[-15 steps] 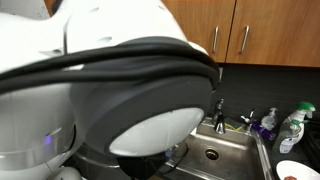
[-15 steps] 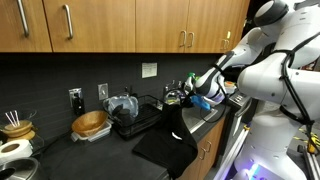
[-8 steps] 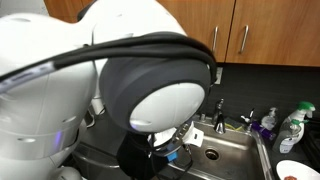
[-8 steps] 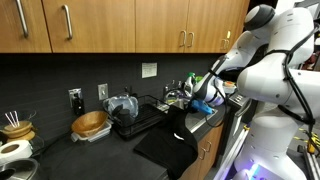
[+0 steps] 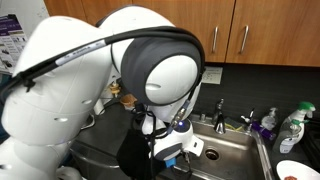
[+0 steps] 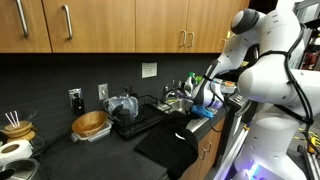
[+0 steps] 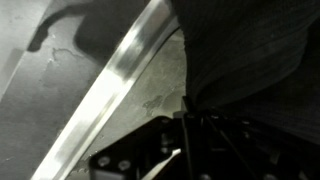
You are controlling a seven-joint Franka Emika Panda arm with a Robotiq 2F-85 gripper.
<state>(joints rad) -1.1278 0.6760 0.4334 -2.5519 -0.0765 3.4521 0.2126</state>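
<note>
A black cloth (image 6: 165,145) lies over the front edge of the dark counter beside the sink, and in an exterior view it shows as a dark mass (image 5: 133,160) under the arm. My gripper (image 6: 196,108) hangs just above the cloth's sink-side end, low over the counter edge (image 5: 172,152). In the wrist view the fingers are together at the bottom of the picture (image 7: 185,118). The dark woven cloth (image 7: 250,50) fills the upper right and comes down to the fingertips, so its edge looks pinched. The steel sink rim (image 7: 120,75) runs diagonally beside it.
A steel sink (image 5: 235,152) with a faucet (image 5: 219,112) lies right of the gripper, with bottles (image 5: 290,128) and a plate (image 5: 296,170) beyond. A dish rack (image 6: 135,112) and a wooden bowl (image 6: 90,124) stand along the back wall. Wooden cabinets hang overhead.
The arm has swung aside in an exterior view, uncovering the gripper over the counter edge. The gripper has come lower, and the cloth's raised peak has sunk flatter. The jaws stay shut.
</note>
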